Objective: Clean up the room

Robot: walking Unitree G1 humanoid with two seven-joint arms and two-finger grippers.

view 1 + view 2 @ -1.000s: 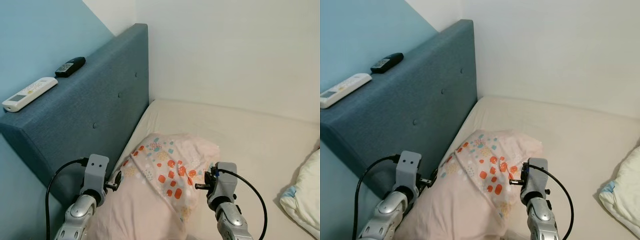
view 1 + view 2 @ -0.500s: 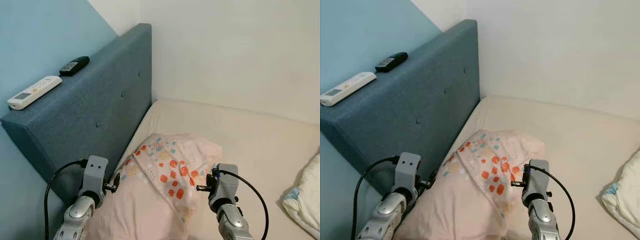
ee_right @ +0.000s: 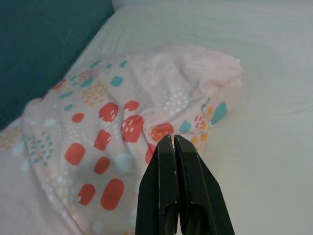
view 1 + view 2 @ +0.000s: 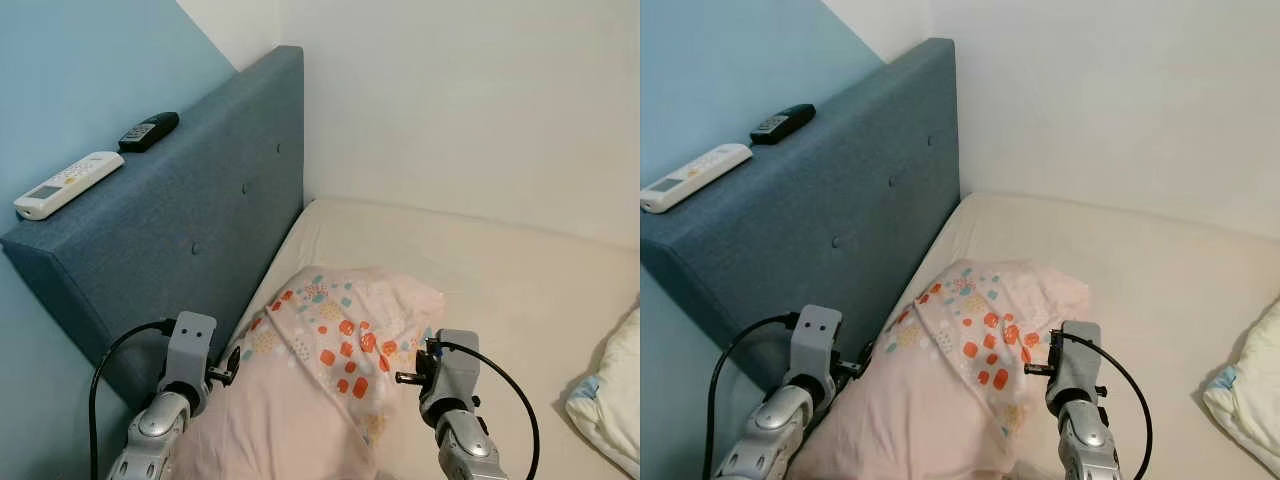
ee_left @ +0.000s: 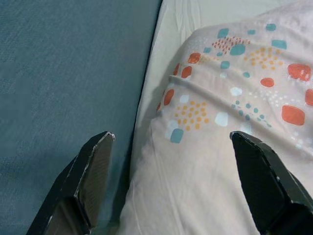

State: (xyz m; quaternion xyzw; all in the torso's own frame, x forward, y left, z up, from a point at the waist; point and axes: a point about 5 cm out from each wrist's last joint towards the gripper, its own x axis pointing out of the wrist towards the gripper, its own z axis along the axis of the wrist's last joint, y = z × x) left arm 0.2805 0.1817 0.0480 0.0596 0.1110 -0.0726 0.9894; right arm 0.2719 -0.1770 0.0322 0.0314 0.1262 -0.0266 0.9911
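Pink pillow [image 4: 320,380] with orange and teal print lies on cream mattress [image 4: 520,290], its left edge against blue headboard [image 4: 190,210].

Left gripper [image 5: 171,181]: fingers spread wide, one finger over headboard-side gap, other over pillow; nothing held.

Right gripper [image 3: 175,147]: fingers pressed together, empty, tips just above pillow's right edge.

White remote [image 4: 68,184] and black remote [image 4: 149,131] rest on headboard top, apart.

White bedding [image 4: 610,390] at right mattress edge.

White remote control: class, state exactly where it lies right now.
The white remote control lies on top of the blue headboard, on the robot's left, just nearer the camera than the black remote.
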